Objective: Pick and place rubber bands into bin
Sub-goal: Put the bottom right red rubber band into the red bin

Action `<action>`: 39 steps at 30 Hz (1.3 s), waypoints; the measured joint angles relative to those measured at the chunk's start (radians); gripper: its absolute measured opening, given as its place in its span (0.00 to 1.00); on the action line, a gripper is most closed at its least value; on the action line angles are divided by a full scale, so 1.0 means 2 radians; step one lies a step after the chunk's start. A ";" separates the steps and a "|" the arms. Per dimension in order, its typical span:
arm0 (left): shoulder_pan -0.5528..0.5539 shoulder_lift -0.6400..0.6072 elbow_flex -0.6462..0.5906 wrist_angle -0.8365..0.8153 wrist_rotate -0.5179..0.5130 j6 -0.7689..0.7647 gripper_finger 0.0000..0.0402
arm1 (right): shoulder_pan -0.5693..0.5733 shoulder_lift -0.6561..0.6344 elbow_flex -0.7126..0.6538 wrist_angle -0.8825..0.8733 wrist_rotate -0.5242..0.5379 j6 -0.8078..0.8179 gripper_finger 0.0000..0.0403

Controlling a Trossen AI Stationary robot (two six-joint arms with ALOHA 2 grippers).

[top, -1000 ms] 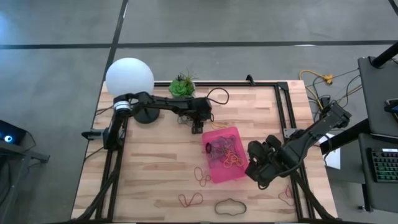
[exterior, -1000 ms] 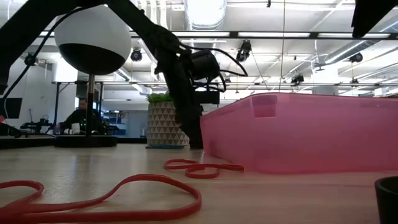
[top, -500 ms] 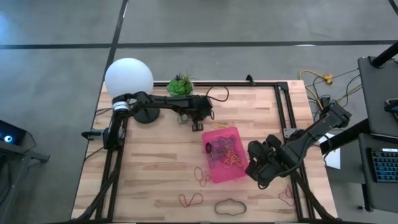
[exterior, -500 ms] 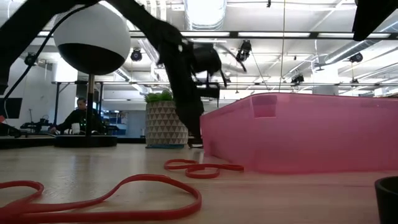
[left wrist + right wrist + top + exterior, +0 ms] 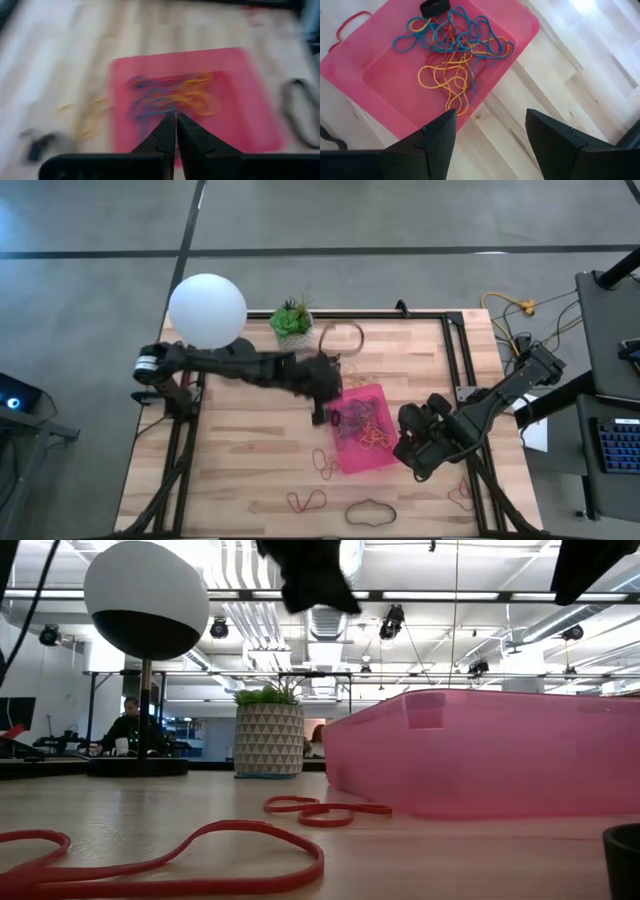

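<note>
The left gripper, fingers pressed together, hangs at the bin's edge, perhaps pinching a band too thin to see. The rubber bands lie tangled inside; the right gripper waits spread alongside.

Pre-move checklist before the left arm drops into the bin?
1. Left gripper over the bin: ok, at its left edge.
2. Left fingers shut: ok.
3. Band between left fingers: cannot tell, none visible.
4. Right gripper open, beside the bin's right side, clear of it: ok.
5. Rubber bands in bin inside the rim: ok.
6. Loose bands on the table: not ok, several remain.
</note>
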 joint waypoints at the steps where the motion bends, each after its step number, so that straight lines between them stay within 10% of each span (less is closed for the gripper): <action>1: -0.015 0.000 0.000 0.010 0.003 -0.003 0.00 | 0.000 0.000 0.000 0.000 -0.001 -0.001 0.56; 9: -0.075 0.007 -0.012 -0.022 -0.009 -0.026 0.00 | 0.047 0.005 -0.015 0.002 -0.207 -0.077 0.56; 15: -0.094 -0.002 -0.017 -0.058 -0.015 -0.052 0.00 | 0.161 0.006 -0.084 0.072 -0.340 0.028 0.56; 21: -0.104 -0.002 -0.018 -0.038 -0.015 -0.054 0.00 | 0.243 0.006 -0.146 0.150 -0.353 0.076 0.56; 39: -0.113 -0.002 -0.017 -0.034 -0.036 -0.117 0.00 | 0.218 0.006 -0.248 0.256 -0.355 -0.293 0.56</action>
